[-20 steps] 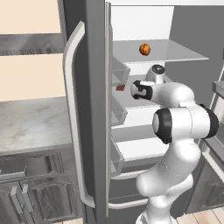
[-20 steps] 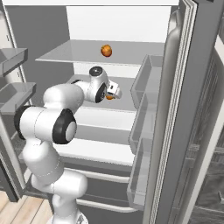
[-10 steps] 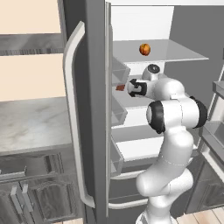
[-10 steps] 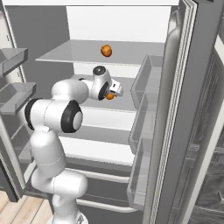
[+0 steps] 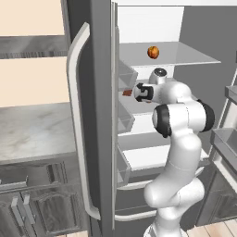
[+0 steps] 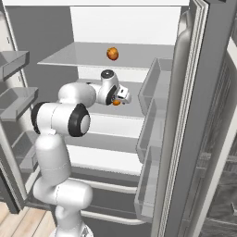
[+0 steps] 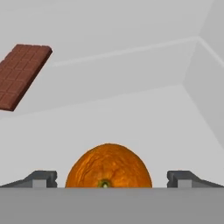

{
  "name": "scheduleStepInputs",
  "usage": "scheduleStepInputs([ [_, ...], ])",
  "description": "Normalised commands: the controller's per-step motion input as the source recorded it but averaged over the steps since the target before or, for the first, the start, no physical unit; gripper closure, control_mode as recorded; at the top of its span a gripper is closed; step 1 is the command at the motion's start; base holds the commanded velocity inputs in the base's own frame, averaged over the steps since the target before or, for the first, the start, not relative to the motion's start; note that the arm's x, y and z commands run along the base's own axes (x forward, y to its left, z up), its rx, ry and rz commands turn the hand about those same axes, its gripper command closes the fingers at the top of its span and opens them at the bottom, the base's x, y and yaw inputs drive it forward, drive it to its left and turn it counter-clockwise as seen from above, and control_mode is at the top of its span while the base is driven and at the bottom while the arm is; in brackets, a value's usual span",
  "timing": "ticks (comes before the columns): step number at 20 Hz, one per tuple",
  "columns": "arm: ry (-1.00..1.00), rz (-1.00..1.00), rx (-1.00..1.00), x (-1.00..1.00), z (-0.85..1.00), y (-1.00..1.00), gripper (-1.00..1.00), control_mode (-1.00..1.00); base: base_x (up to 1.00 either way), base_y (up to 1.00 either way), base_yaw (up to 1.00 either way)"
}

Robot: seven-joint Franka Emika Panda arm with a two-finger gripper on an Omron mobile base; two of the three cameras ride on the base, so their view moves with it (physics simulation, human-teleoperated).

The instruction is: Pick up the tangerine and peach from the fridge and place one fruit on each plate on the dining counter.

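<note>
Gripper (image 7: 107, 177) spread wide, jaws either side of the tangerine (image 7: 108, 166), not touching it. Fridge (image 6: 194, 115) doors open, arm reaching onto middle shelf. Peach (image 6: 112, 53) sits on shelf above. Chocolate bar (image 7: 22, 75) lies further back on tangerine's shelf.

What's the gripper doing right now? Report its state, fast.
Gripper: open, jaws wide on either side of the tangerine on the fridge shelf, not yet closed on it.

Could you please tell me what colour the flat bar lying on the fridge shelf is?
The chocolate bar is reddish brown, scored into squares; the hand view shows it best.
</note>
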Motion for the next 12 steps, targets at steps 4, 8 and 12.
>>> scheduleStepInputs([
  [4, 0.05, 0.00, 0.00, 0.00, -0.16, 0.00, -1.00, -1.00, 0.00, 0.00, 0.00],
  [8, 0.04, 0.00, 0.00, 0.00, -0.11, 0.01, 1.00, -1.00, 0.00, 0.00, 0.00],
  [12, 0.01, 0.00, 0.00, 0.00, -0.07, 0.01, 1.00, -1.00, 0.00, 0.00, 0.00],
])
